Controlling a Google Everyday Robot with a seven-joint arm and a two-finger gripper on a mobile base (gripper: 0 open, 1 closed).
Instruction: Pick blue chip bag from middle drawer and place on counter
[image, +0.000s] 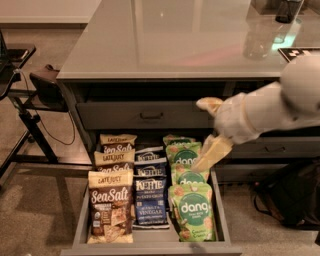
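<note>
A white, padded-looking robot arm (265, 107) comes in from the right edge of the view and slopes down to the left from a rounded white joint (302, 75) at upper right. At its end, just right of the view's centre, sits the pale-yellow two-finger gripper (202, 134), jaws spread wide: the upper finger (209, 104) points left, the lower finger (212, 151) angles down-left

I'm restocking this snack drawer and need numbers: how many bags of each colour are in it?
Tan SeaSalt bags: 3
Blue Kettle chip bags: 3
Green dang bags: 4 seen; the back of that row is partly hidden by the claw above it
Total: 10 in the middle drawer
</note>
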